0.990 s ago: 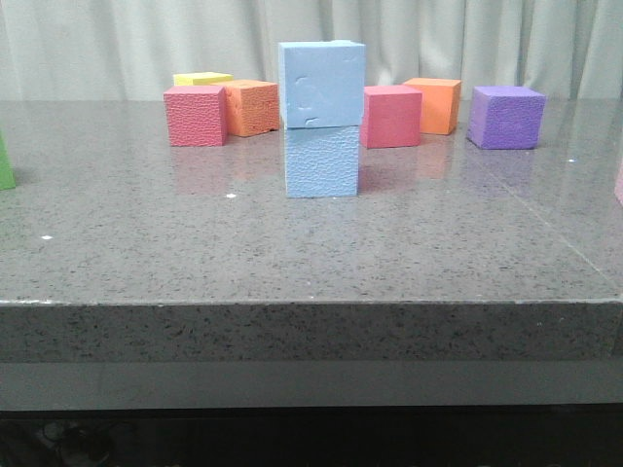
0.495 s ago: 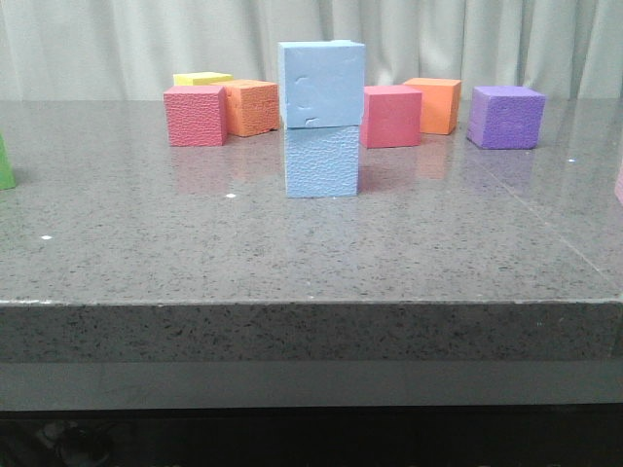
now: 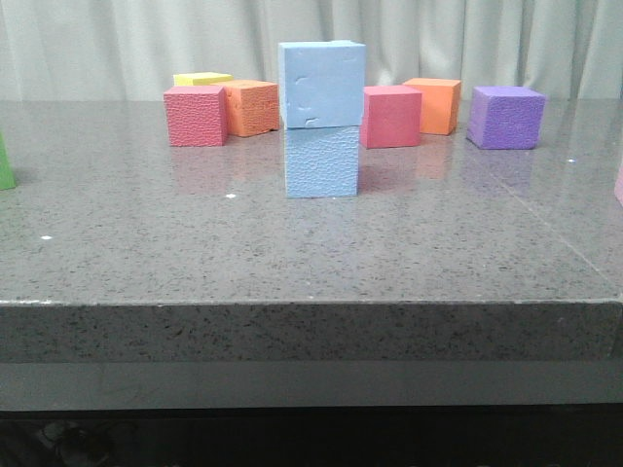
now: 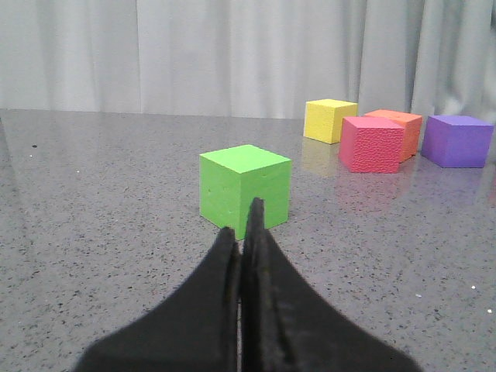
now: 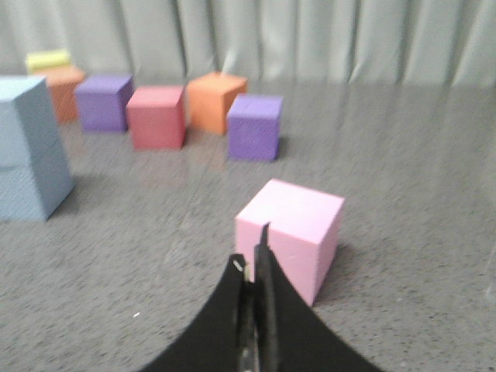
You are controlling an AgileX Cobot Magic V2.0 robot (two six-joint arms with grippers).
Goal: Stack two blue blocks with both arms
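In the front view, the upper blue block [image 3: 322, 83] sat on the lower blue block [image 3: 322, 161] near the middle of the grey worktop [image 3: 292, 253], slightly overhanging it and unsupported by any arm; no gripper appeared there, so the stack looked finished. In the left wrist view, the left gripper [image 4: 245, 232] had its fingers pressed together, empty, pointing at a green cube [image 4: 244, 188] with no blue block visible. In the right wrist view, the right gripper [image 5: 253, 260] was likewise closed and empty before a pink cube [image 5: 292, 235]; only here did the stack [image 5: 29, 147] show, well apart to one side, suggesting the right arm was nearer.
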